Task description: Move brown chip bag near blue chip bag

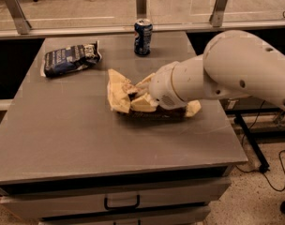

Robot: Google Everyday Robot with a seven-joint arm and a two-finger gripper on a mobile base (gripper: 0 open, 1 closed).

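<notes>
1. Camera view: the white robot arm [236, 64] reaches in from the right. Its gripper [142, 95] is pressed into the middle of the large crumpled brown-and-cream foil chip bag [118, 90], which lies near the centre of the grey tabletop [86, 139].
2. The bulky wrist and the bag's folds cover the jaws, so I cannot tell whether they are wide, narrow or clamped on the foil.
3. The bag is bunched up around the gripper. A cream flap stands up on its left, and another corner pokes out on the right, under the arm.
4. The small navy-blue foil chip bag [67, 59] lies flat at the far left of the tabletop, well apart from the brown one, with bare surface between them.
5. A blue soda can [143, 31] stands upright at the far edge, beyond the brown bag and to the right of the blue one.
6. I judge the step in hand to be the carry or drag itself. The gripper is on the bag, but the bag is not yet close to its target.
7. The next move calls for travel to the far left, staying on the near side of the can. The brown bag should be set down just beside the navy bag, without pushing it or riding over it.
</notes>
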